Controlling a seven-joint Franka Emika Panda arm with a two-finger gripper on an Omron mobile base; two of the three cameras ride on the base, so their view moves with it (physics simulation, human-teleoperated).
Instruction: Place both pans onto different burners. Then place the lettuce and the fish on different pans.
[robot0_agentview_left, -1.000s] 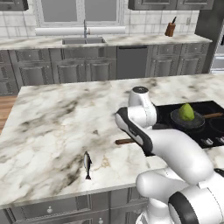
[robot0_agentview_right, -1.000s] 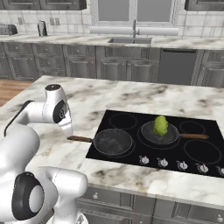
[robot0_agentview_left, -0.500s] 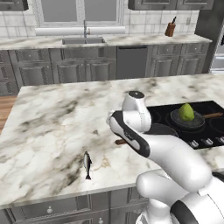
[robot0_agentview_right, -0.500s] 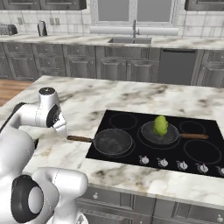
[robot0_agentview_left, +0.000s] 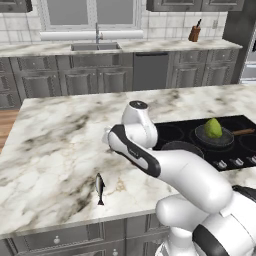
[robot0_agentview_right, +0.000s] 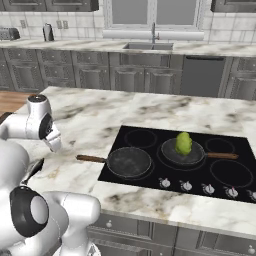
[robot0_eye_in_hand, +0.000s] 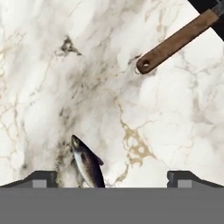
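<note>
Fish (robot0_eye_in_hand: 88, 164) lies flat on the counter (robot0_agentview_left: 55, 150) under my wide-open, empty pincer (robot0_eye_in_hand: 112, 179), so it may slip away if I close off-centre.

Lettuce (robot0_agentview_right: 183, 143) sits in the pan (robot0_agentview_right: 183, 152); fish (robot0_agentview_left: 99, 188) on the counter (robot0_agentview_left: 50, 150).

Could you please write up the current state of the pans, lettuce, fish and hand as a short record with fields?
empty dark round frying pan with wooden handle: on front-left burner of the black glass cooktop
second dark pan: on a different burner, holding the lettuce
yellow-green lettuce head: in second pan
slim silver-grey fish: on the marble counter, left of the cooktop
hand: open, empty, above the counter near the fish
</note>
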